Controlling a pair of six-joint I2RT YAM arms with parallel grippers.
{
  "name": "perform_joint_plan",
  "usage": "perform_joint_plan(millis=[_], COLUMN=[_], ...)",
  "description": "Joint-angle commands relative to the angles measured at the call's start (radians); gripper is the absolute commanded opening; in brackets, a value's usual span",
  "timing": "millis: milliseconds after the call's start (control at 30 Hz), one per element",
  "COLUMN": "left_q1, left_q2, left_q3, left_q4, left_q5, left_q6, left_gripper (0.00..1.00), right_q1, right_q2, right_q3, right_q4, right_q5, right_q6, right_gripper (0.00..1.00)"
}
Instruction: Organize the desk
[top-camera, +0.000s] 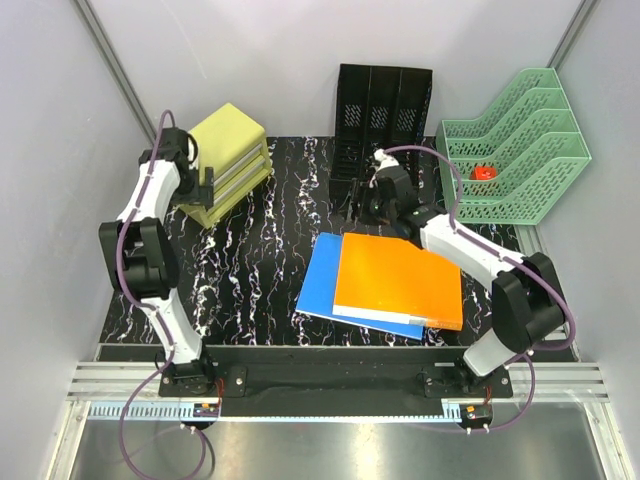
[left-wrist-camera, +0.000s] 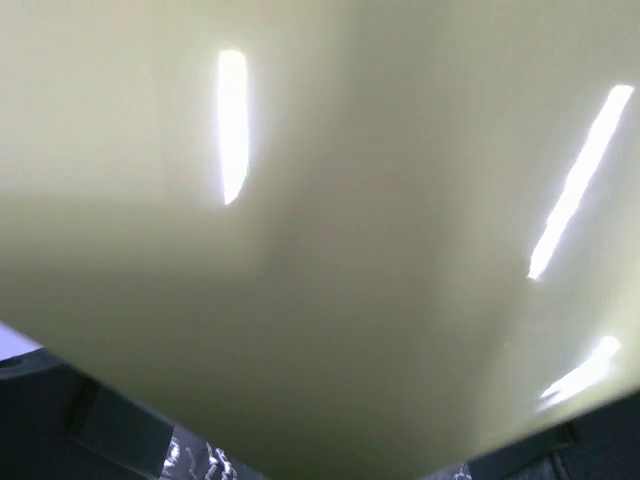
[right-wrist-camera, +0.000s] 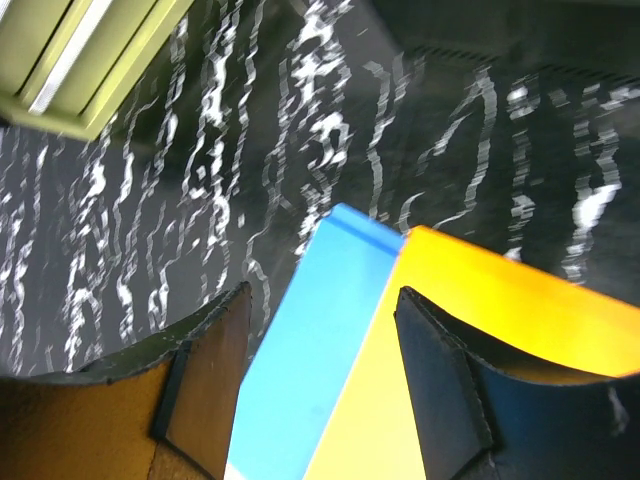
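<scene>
Lying beneath both arms, the black white-veined surface (top-camera: 250, 260) bears an orange flat folder (top-camera: 400, 280) atop a blue flat folder (top-camera: 318, 275). Right gripper (right-wrist-camera: 322, 300) hovers above their corner, jaws apart and empty. Left gripper (top-camera: 207, 187), jaws spread wide, sits beside a yellow-green drawer unit (top-camera: 232, 150).

The left arm (top-camera: 140, 250) rises from its base at the desk's (top-camera: 250, 260) near-left edge, folds sharply at the elbow and runs along the desk's left side towards the far-left corner. There the left gripper (top-camera: 207, 188) turns inward, its jaws spread as wide as they go; its own wrist camera shows them at the lower corners. The right arm (top-camera: 470, 255) climbs from the near-right edge, bends over the desk's right side and stretches its white forearm towards the middle of the far edge. The right gripper (right-wrist-camera: 322, 298) hangs tilted above the desk top, its two dark fingers (right-wrist-camera: 210, 380) well apart with nothing clamped between them.
</scene>
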Motion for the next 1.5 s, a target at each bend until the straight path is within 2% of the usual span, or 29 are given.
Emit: perform_joint_plan(millis=[0, 67, 133, 267, 333, 433, 533, 733, 867, 1033, 1233, 1333, 1467], left_q1=[0.043, 0.011, -0.007, -0.077, -0.166, -0.223, -0.221, -0.178, -0.119, -0.014, 0.020, 0.013, -0.029], left_q2=[-0.170, -0.241, -0.333, -0.496, -0.521, -0.478, -0.310, -0.132, -0.073, -0.036, -0.080, -0.154, -0.320], left_q3=[-0.170, -0.300, -0.358, -0.465, -0.490, -0.450, -0.342, -0.222, -0.188, -0.151, -0.184, -0.258, -0.404], left_q4=[0.197, 0.248, 0.280, 0.297, 0.298, 0.303, 0.286, 0.283, 0.280, 0.282, 0.283, 0.265, 0.237], left_q5=[-0.007, -0.028, -0.057, 0.059, 0.114, 0.133, 0.099, 0.018, -0.049, -0.083, -0.051, 0.028, 0.230], left_q6=[-0.056, 0.011, 0.040, 0.135, 0.210, 0.237, 0.195, 0.134, 0.090, 0.065, 0.071, 0.086, 0.181], left_gripper=[0.99, 0.99, 0.99, 0.99, 0.99, 0.99, 0.99, 0.99, 0.99, 0.99, 0.99, 0.99, 0.99], right_q1=[-0.044, -0.073, -0.096, -0.130, -0.147, -0.156, -0.156, -0.158, -0.162, -0.178, -0.202, -0.205, -0.207], right_q2=[-0.029, -0.016, 0.007, 0.082, 0.131, 0.180, 0.206, 0.232, 0.290, 0.404, 0.565, 0.687, 0.810], right_q3=[0.078, 0.104, 0.141, 0.244, 0.305, 0.357, 0.382, 0.407, 0.469, 0.629, 0.833, 0.965, 1.138], right_q4=[-0.048, -0.050, -0.056, -0.102, -0.109, -0.109, -0.108, -0.089, -0.108, -0.198, -0.302, -0.367, -0.460], right_q5=[0.040, 0.026, 0.024, 0.032, 0.031, 0.018, 0.001, 0.044, 0.058, 0.090, 0.146, 0.159, 0.152], right_q6=[-0.049, -0.047, -0.046, -0.047, -0.035, -0.017, -0.001, -0.029, -0.049, -0.052, -0.067, -0.083, -0.089], right_gripper=[0.68, 0.69, 0.69, 0.70, 0.70, 0.69, 0.69, 0.69, 0.69, 0.69, 0.68, 0.68, 0.66])
